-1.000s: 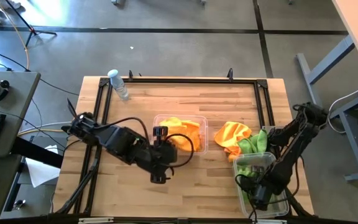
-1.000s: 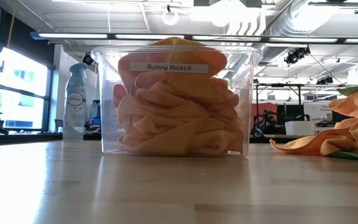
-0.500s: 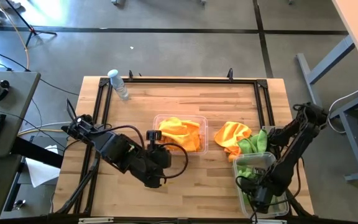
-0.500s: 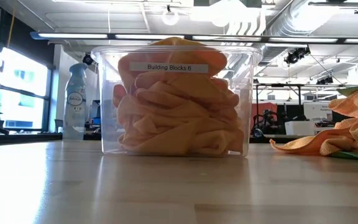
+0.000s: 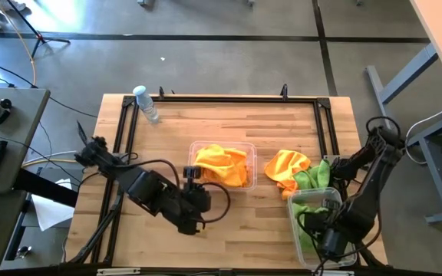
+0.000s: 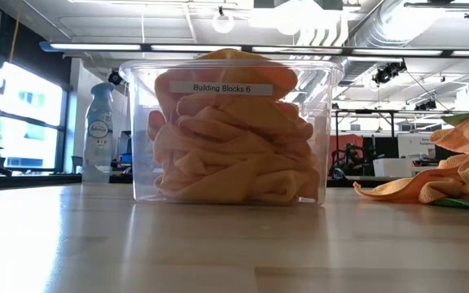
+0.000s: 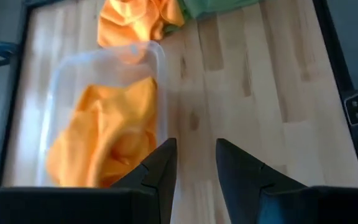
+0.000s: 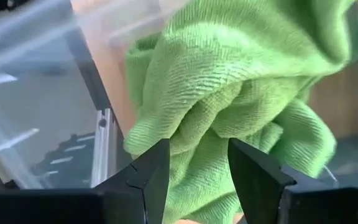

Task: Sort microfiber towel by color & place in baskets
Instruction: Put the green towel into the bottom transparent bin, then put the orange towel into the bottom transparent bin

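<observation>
— Tools first: where do they stand?

— Right tool (image 8: 194, 165) hangs over the right basket (image 5: 322, 201) at the counter's (image 5: 229, 126) near right corner, fingers parted, nothing between them; a lime green towel (image 8: 241, 81) lies just past the tips, inside that tub.

— And the left one?

— Left tool (image 7: 194, 165) sits high over bare wood just beside the middle basket (image 5: 222, 146), fingers (image 7: 160, 165) apart and empty.

— The cloths?

— Orange towels (image 6: 234, 138) fill the middle basket. A loose heap, orange (image 5: 286, 169) with green (image 5: 311, 176), lies between the two tubs. A spray bottle (image 5: 146, 103) stands at the far left.
</observation>
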Robot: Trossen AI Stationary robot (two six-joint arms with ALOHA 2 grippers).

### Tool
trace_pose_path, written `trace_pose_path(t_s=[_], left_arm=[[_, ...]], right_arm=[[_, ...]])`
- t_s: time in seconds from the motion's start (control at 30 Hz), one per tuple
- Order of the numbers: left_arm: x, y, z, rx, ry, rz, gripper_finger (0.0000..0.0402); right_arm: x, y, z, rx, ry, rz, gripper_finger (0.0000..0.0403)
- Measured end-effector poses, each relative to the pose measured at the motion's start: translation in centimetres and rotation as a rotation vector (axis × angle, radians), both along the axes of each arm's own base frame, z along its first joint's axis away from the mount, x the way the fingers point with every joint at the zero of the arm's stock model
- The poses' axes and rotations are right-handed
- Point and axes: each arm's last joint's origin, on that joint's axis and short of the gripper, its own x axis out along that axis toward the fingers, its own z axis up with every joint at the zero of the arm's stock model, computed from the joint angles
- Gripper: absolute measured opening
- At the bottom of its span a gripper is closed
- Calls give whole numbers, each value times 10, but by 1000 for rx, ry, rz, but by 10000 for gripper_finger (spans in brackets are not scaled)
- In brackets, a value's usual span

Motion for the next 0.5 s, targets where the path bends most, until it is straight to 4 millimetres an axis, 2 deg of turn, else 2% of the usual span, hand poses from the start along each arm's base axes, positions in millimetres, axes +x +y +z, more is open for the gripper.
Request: trace_pose_path(t_s=[0.1, 0.23, 0.4, 0.5], left_arm=[[-11, 10, -19, -75, -31, 15, 101], [-36, 28, -38, -201, -115, 41, 101], [-72, 50, -59, -328, -232, 91, 101], [-92, 61, -70, -393, -292, 108, 101]], right_arm=[[0, -1, 14, -19, -31, -8, 157], [0, -5, 31, -56, -62, -19, 157], [-4, -17, 53, -150, -82, -119, 157], [-1, -22, 62, -183, -179, -237, 156]])
